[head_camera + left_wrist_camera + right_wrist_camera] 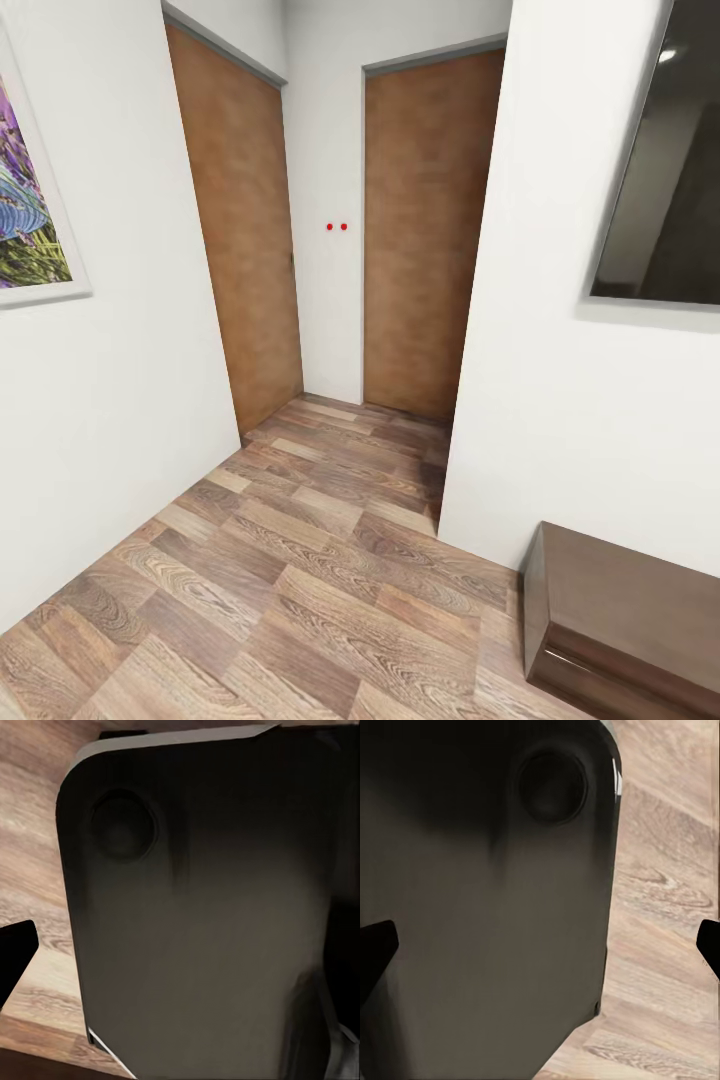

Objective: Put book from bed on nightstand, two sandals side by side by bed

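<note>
No writing can be read. Wood-plank floor (pixel 300 580) runs to two brown doors (pixel 430 240); a low TV cabinet stands right of them. The state of either arm's fingers cannot be told.

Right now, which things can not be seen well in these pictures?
- Lavender picture: cut off by the head view's left edge.
- Dark wooden cabinet: cut off at the corner, so its front is hidden.
- Both wrist views: a dark panel blocks most of the floor.
- Jaws: state unclear.
</note>
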Robot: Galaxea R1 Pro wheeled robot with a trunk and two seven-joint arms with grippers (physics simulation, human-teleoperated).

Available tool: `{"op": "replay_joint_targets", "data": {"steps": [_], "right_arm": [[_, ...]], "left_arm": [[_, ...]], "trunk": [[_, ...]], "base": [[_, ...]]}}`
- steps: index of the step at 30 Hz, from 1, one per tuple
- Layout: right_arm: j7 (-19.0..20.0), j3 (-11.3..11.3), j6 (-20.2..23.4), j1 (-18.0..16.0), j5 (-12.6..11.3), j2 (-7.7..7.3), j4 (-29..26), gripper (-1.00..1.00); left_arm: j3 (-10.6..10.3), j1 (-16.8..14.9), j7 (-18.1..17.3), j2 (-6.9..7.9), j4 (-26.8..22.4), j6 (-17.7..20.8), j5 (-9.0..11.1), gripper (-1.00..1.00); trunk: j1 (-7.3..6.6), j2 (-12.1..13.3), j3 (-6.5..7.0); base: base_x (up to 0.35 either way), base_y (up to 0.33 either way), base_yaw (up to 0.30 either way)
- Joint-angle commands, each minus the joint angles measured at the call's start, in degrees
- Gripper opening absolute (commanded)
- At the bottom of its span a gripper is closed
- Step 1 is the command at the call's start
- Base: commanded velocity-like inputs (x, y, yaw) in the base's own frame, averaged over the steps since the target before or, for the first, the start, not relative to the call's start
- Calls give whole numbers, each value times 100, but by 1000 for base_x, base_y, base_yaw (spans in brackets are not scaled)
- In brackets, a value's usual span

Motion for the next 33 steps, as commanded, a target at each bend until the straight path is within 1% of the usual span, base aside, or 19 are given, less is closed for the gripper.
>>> {"op": "replay_joint_targets", "data": {"steps": [1,4,8,13,15,16,17,18,19,20,22,24,28,29,30,33], "right_arm": [[-8,-2,27,-1,0,-6,-39,100],[-3,-10,61,-1,-4,-35,-136,100],[7,-45,99,-1,-83,-164,-265,100],[47,-69,235,-16,-240,-325,-426,100],[105,-70,276,-17,-303,-390,-491,100],[225,-70,281,-17,-1426,-984,-3147,100],[298,-70,284,-17,-1480,-1030,-3190,100],[480,-70,288,-18,-1560,-1106,-3249,100],[586,-70,289,-18,-1589,-1132,-3266,100],[819,-74,283,-18,-1630,-1170,-3272,100],[1225,-65,234,-18,-1671,-1208,-3272,100],[1387,-47,192,-18,-1680,-1223,-3273,100],[1513,-41,142,-18,-1690,-1233,-3263,100],[1527,-39,134,-18,-1692,-1235,-3260,100],[1537,-37,125,-18,-1693,-1236,-3257,100],[1548,-38,110,-18,-1694,-1237,-3255,100]], "left_arm": [[0,-1,-5,-4,-46,18,-12,100],[0,-3,-4,-8,-143,19,-8,100],[0,-14,1,-21,-272,43,-5,100],[0,-44,26,-172,-433,65,0,100],[0,-62,28,-192,-497,60,2,100],[0,-73,29,-196,-3940,57,3,100],[0,-88,28,-198,-3981,53,5,100],[0,-115,26,-200,-4040,43,8,100],[2,-127,23,-197,-4061,39,11,100],[7,-143,20,-190,-4085,30,16,100],[26,-160,13,-181,-4093,-22,30,100],[35,-166,9,-174,-4051,-120,35,100],[41,-171,27,-156,-3819,-402,16,100],[42,-171,31,-138,-3766,-485,12,100],[45,-172,36,-88,-3719,-561,10,100],[46,-173,39,-46,-3686,-619,12,100]], "trunk": [[0,-3,-5],[0,-3,-5],[0,-3,-5],[0,-3,-5],[0,-3,-5],[0,-3,-5],[0,-3,-5],[0,-3,-5],[0,-3,-5],[0,-3,-5],[0,-3,-5],[0,-3,-5],[0,-3,-5],[0,-3,-5],[0,-3,-5],[0,-3,-5]], "base": [[0,0,0],[0,0,0],[0,0,0],[0,0,0],[0,0,0],[0,0,0],[0,0,0],[0,0,0],[0,0,0],[0,0,0],[0,0,0],[0,0,0],[0,0,0],[0,0,0],[0,0,0],[0,0,0]]}}
